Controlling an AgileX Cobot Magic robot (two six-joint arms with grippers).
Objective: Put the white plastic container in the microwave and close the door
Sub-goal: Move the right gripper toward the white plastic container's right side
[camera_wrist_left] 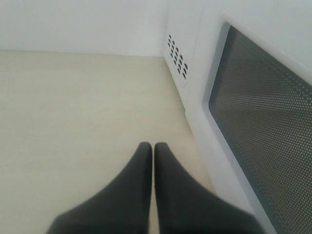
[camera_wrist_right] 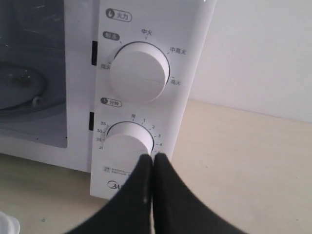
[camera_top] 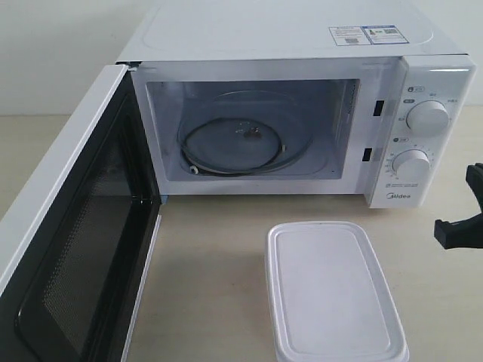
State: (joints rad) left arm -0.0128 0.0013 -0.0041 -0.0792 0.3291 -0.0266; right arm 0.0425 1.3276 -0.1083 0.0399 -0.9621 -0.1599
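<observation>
The container (camera_top: 332, 290) is lying lower centre, long axis pointing at the microwave (camera_top: 302, 30), down-left of the nearer right gripper (camera_top: 453, 230), which is sitting closed, empty.

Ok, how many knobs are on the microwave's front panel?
2. The upper knob sits high on the control panel, and the lower knob is directly below it. None appear hidden.

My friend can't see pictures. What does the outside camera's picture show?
A white microwave stands open, door swung left, glass turntable bare. The closed white plastic container sits on the table in front; the right gripper peeks in nearby.
</observation>
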